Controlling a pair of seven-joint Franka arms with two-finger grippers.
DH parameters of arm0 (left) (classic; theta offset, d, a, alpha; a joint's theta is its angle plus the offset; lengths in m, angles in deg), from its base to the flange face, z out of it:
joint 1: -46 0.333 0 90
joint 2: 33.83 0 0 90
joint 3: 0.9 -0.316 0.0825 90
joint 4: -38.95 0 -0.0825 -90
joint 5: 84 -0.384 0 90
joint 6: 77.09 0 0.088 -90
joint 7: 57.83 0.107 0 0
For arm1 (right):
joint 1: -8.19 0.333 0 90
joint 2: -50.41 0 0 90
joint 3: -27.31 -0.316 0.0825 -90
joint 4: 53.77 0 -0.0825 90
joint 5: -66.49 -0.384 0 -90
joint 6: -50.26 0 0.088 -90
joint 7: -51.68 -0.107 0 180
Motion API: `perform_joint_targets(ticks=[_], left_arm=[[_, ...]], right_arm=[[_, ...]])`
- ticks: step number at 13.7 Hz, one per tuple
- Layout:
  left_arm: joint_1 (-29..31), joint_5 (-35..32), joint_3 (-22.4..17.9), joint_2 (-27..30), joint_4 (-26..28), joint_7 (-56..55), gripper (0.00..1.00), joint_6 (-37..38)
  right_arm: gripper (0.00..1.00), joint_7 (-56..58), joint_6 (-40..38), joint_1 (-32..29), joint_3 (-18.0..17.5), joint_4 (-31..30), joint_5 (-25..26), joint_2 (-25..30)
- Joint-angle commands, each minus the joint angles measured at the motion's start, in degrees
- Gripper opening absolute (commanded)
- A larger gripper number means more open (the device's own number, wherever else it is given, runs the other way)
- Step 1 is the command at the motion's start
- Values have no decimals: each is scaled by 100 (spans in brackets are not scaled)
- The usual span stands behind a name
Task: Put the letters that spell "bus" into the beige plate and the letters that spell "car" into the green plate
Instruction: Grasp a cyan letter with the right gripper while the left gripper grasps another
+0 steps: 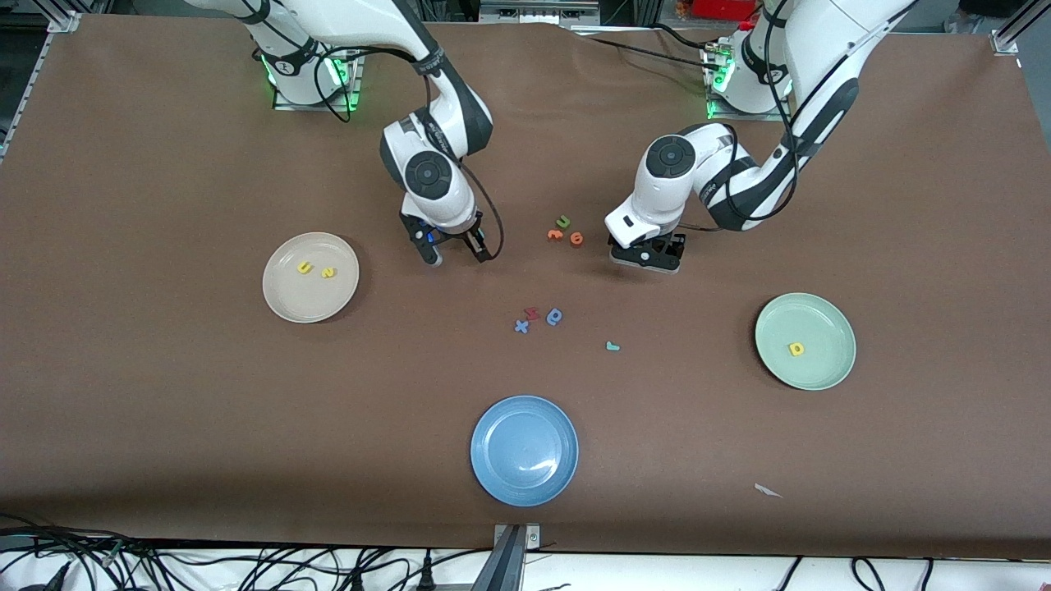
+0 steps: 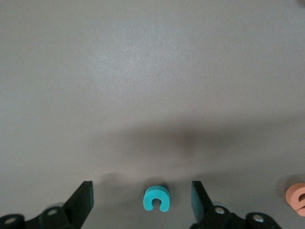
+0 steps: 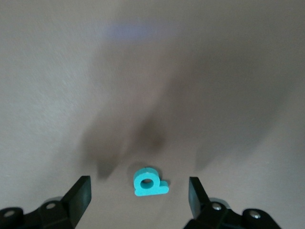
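Note:
The beige plate holds a yellow u and a yellow s. On the green plate lies a yellow a. A teal r rests on the mat between the blue plate and the green plate. My right gripper is low over the mat, open, with a teal b lying between its fingers, touching neither. My left gripper is also low and open, and a teal c lies between its fingers, clear of both. Both of these letters are hidden in the front view.
A green u and two orange letters lie beside the left gripper; one orange letter shows in its wrist view. A blue x, a red letter and a blue round-bowled letter sit mid-table. The blue plate stands near the front edge.

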Motion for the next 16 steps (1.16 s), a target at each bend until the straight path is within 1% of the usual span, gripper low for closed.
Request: perform_joint_targets(ticks=[1,2,3,4,6,7,8,10,11,13,16], left_arm=[[31,-245,-7,-183,7,-144,83,-77],[31,-245,2,-236,7,-135,81,-77],[22,-245,2,-280,7,-135,79,-77],[22,-245,2,-298,-2,-135,77,-77],[31,-245,11,-324,-2,-100,70,-77],[48,-245,19,-324,-2,-82,67,-77],[48,-245,19,-324,-2,-82,64,-77],[48,-245,19,-351,7,-82,59,-77],[48,-245,19,-360,7,-74,55,-68],[57,-245,19,-351,7,-65,51,-59],[57,-245,19,-351,16,-47,43,-50]], right_arm=[[86,-153,353,125,24,-194,-91,-14],[83,-180,353,142,24,-194,-91,-6],[74,-180,353,151,24,-194,-91,-14],[57,-180,353,151,24,-194,-91,-6],[24,-154,353,151,24,-194,-91,-5],[15,-119,336,151,32,-194,-91,-5],[13,-40,336,151,41,-186,-82,12],[13,92,301,143,94,-177,-73,126],[13,136,135,143,181,-151,-56,205],[13,669,-417,143,497,-142,-12,363],[13,1960,-1586,143,1304,-133,15,758]])
